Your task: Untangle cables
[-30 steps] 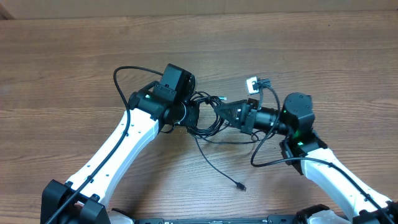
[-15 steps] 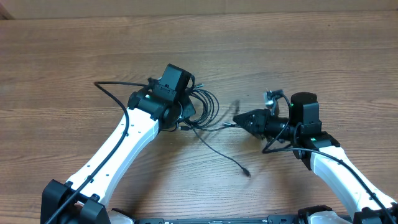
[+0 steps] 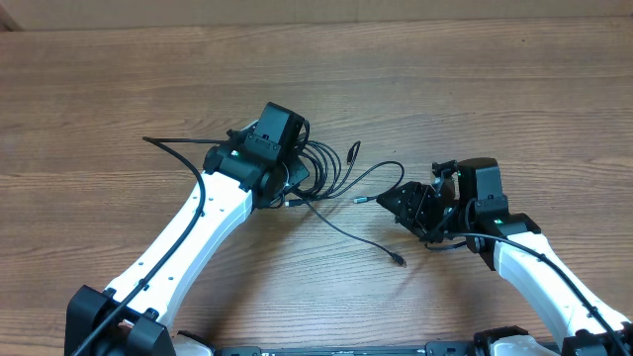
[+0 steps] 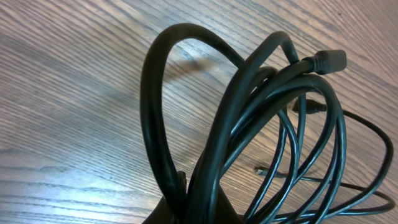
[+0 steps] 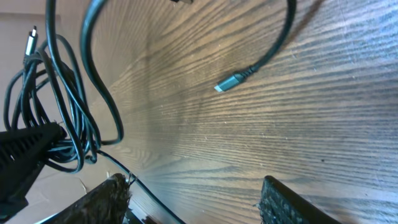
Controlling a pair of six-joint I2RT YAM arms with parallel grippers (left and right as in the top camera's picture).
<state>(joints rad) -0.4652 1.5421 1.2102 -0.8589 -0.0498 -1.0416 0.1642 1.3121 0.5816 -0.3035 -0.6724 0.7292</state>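
Overhead and wrist views, cable separation in progress. My right gripper (image 3: 394, 202) is now drawn back toward its own side of the table (image 3: 475, 89), well apart from the coil (image 3: 321, 166) it was working into a second ago. Its fingers stand spread with nothing between them, as the right wrist view confirms. The strand (image 3: 381, 176) it was drawing taut half a second ago now lies slack on the wood, and its silvery plug (image 5: 229, 81) rests between the two arms. My left gripper (image 3: 300, 178) has barely shifted and stays pressed together on the bunched cables, whose loops fan upward in the left wrist view, one black plug (image 4: 328, 60) at the top. A second strand (image 3: 346, 229) trails from the coil toward me. I judge that one cord is partly freed by the pull, while the rest remains looped together, so another grasp and pull is called for.
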